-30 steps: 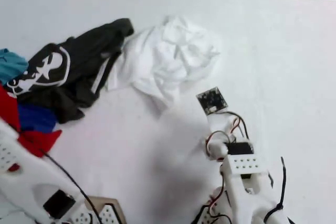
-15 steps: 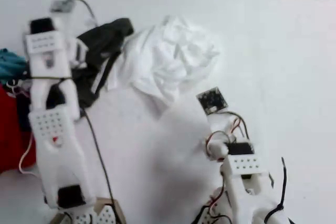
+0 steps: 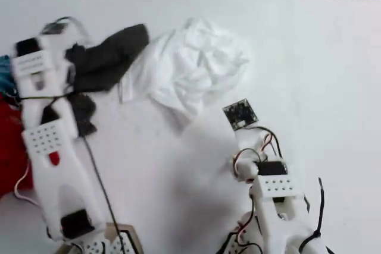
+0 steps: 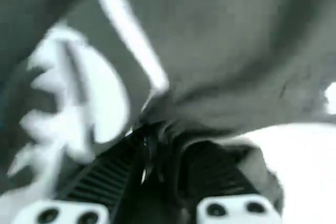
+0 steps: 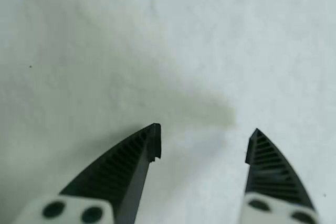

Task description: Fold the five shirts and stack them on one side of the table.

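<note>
A black shirt [image 3: 110,57] with a white print lies bunched at the left of the table, next to a crumpled white shirt [image 3: 190,66] in the middle. My left arm [image 3: 41,135] stretches over the black shirt's near part. In the left wrist view my left gripper [image 4: 157,145] is shut on a fold of the black shirt [image 4: 226,51]. A red shirt [image 3: 9,147] and a teal shirt [image 3: 5,69] peek out at the left edge beside the arm. My right gripper [image 5: 205,142] hangs open over bare table [image 5: 157,35], with nothing between its fingers.
The right arm [image 3: 271,182] stands at the front, right of centre, with looping cables. The white table [image 3: 333,57] stretches bare to the right and along the back. Its far edge meets a dark floor.
My left arm swung in from the front left corner onto the black shirt and closed on it. The shirt has bunched up and shifted left. The right arm has not moved.
</note>
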You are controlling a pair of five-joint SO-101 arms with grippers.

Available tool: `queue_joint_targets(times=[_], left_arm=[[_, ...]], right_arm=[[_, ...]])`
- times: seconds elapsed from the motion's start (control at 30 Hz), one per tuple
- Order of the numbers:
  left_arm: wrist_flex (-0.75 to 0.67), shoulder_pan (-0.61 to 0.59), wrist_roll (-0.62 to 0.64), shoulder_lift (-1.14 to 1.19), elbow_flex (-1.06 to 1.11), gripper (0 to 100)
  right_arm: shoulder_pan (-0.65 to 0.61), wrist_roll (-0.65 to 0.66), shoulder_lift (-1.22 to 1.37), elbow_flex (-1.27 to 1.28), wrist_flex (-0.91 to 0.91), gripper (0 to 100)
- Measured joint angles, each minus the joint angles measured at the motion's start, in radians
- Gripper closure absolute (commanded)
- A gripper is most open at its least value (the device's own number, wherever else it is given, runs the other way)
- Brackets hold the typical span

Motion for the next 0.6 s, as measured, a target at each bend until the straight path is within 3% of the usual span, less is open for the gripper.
queue_joint_targets(times=[0.17,0.43,0.6], left_arm=[[0.009,-0.176,-0.041,-0.083,-0.017,97],[0.009,-0.460,-0.137,-0.400,-0.017,97],[0.009,-0.614,-0.143,-0.453,-0.026,97]], right_arm=[[0.000,0.000,0.000,0.000,0.000,73.4],[0.000,0.000,0.000,0.000,0.000,73.4],[0.000,0.000,0.000,0.000,0.000,73.4]])
